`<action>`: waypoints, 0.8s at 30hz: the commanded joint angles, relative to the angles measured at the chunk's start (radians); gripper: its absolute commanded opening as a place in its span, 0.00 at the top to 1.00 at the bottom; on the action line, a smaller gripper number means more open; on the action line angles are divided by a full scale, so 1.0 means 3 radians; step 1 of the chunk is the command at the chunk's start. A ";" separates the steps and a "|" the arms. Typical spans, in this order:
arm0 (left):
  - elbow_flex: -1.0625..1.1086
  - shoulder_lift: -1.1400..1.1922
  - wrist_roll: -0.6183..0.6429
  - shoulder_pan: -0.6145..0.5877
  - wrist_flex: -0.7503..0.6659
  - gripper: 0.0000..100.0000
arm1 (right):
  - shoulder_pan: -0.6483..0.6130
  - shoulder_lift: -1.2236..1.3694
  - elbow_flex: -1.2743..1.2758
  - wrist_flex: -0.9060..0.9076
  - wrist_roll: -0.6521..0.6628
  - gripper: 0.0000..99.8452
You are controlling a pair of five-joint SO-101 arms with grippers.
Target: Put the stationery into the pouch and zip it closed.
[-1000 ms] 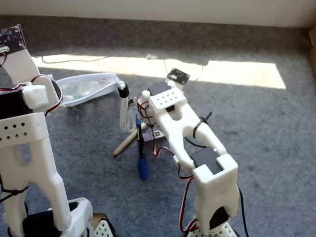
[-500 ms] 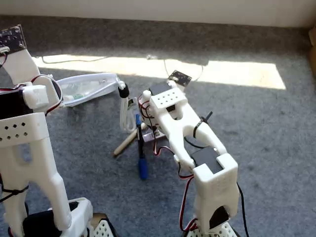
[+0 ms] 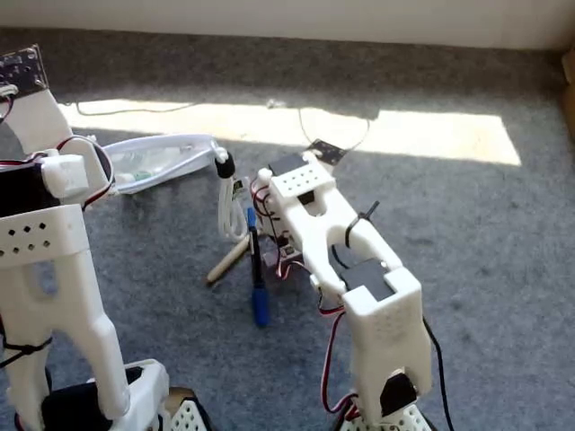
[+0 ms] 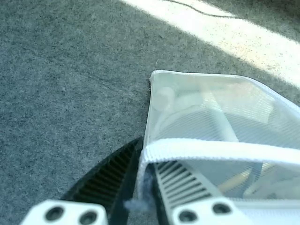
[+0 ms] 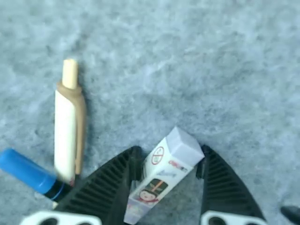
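The pouch (image 4: 211, 122), white mesh with some shapes showing through it, lies on the carpet (image 3: 467, 233) with its banded edge pinched between the fingers of the left gripper (image 4: 143, 154). The eraser (image 5: 161, 178) lies tilted on the carpet between the spread jaws of the right gripper (image 5: 166, 152) (whether they touch it, I cannot tell). Just beside that gripper lie a beige pen (image 5: 68, 126) and a blue pen (image 5: 26, 171), and the beige one crosses under the blue. A looped white cable (image 3: 223, 197) with a black end sits between the pouch's tip and the right gripper. The grey carpet carries a strip of sunlight (image 3: 431, 135) and a thin cable (image 3: 135, 108), with a pale wall (image 3: 359, 18) behind.
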 commanded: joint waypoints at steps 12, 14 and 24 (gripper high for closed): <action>0.0013 0.0018 -0.0020 -0.0049 -0.0066 0.99 | 0.0217 0.0008 -0.0136 0.0176 -0.0020 0.83; 0.0013 0.0018 -0.0020 -0.0049 -0.0066 0.99 | 0.0222 0.0008 -0.0136 0.0161 -0.0020 0.88; 0.0013 0.0013 -0.0020 -0.0038 -0.0051 0.99 | 0.0309 -0.0018 -0.0146 0.0176 -0.0015 0.94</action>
